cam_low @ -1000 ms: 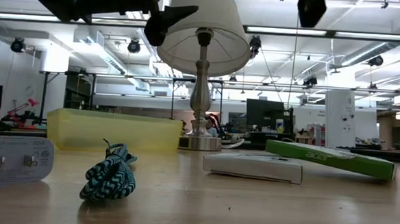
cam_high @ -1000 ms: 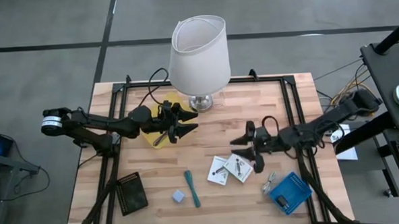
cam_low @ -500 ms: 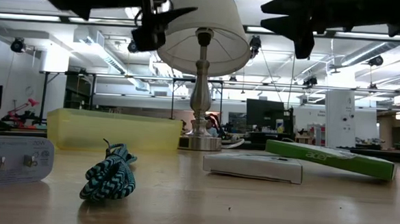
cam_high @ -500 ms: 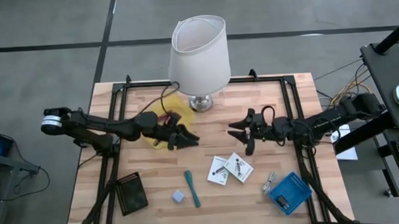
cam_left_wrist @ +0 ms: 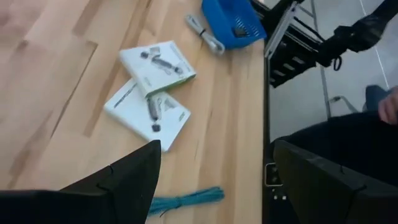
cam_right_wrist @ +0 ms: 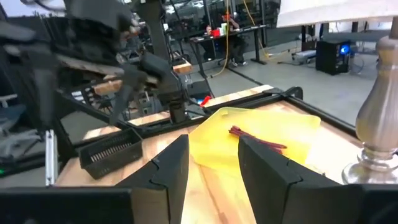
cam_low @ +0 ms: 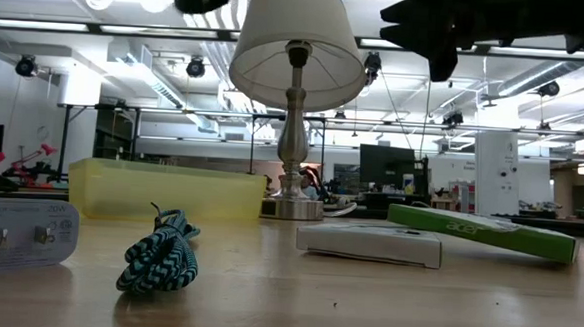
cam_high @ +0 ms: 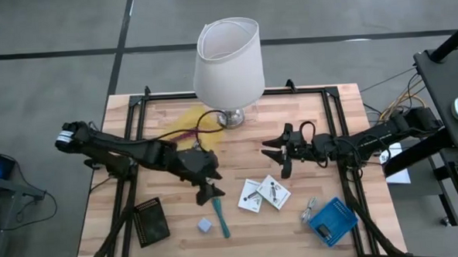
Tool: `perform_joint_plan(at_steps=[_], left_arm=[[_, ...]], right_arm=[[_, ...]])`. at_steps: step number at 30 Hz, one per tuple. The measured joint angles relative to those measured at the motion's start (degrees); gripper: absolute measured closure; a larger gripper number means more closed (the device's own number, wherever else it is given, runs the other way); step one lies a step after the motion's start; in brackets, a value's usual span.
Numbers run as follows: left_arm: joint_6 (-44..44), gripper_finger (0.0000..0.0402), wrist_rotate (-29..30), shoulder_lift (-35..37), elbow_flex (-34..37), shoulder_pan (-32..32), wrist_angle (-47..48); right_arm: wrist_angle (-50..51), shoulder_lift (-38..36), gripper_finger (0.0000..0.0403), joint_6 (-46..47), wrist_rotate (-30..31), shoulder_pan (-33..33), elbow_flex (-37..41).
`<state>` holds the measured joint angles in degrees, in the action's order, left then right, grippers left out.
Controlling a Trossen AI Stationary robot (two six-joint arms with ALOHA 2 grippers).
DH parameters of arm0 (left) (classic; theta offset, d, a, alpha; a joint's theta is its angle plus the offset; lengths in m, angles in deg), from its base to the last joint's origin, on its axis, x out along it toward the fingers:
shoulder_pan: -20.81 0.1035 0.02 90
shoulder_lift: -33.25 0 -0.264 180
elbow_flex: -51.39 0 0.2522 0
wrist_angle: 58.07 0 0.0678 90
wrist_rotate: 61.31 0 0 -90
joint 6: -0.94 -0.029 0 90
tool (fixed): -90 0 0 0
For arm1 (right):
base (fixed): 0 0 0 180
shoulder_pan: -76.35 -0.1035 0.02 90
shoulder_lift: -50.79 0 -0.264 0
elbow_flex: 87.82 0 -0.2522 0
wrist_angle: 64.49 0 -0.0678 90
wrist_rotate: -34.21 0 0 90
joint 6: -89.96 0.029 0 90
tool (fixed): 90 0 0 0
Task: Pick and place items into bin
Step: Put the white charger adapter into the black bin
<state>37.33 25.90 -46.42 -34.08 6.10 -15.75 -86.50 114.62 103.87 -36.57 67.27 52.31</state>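
My left gripper (cam_high: pixel 209 193) is open and hangs above the table, just on the far side of a teal braided cord bundle (cam_high: pixel 220 216) (cam_left_wrist: pixel 186 200) (cam_low: pixel 159 252) that lies flat. Two white printed boxes (cam_high: pixel 263 194) (cam_left_wrist: pixel 152 87) lie to its right, one resting partly on the other. A lavender cube (cam_high: pixel 205 224) sits near the cord. My right gripper (cam_high: pixel 280 156) (cam_right_wrist: pixel 212 171) is open, in the air beyond the boxes, facing the yellow bin (cam_high: pixel 184 121) (cam_right_wrist: pixel 255 127), which holds magenta sticks (cam_right_wrist: pixel 252 138).
A big white lamp (cam_high: pixel 228 63) stands at the far middle, beside the bin. A dark mesh tray (cam_high: pixel 150 221) lies near the left front, and a blue tray (cam_high: pixel 331 221) with a metal piece lies near the right front. Black frame rails run along both table sides.
My left gripper has swung from over the yellow bin toward the near edge and now hangs above the teal cord, still open. My right gripper has drawn back from over the white boxes toward the far edge, then held still. The objects on the table have not moved.
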Motion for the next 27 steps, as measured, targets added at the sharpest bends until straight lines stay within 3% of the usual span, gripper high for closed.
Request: perform_joint_plan(at_steps=[9,16,27], left_arm=[[-7.67,0.0107,-1.90,-11.67,-9.74,-4.25,10.52],[-6.85,0.0107,-10.22,-17.54,-9.49,-7.26,13.10],[-14.55,0.0107,-8.08,-25.31,-8.56,-12.98,14.56]], right_arm=[[0.82,-0.02,0.0279,-2.16,-0.20,0.00,0.00],[2.97,-0.02,0.0281,-2.10,-0.20,-0.02,0.00],[3.03,-0.02,0.0282,-3.00,-0.17,0.00,0.09]])
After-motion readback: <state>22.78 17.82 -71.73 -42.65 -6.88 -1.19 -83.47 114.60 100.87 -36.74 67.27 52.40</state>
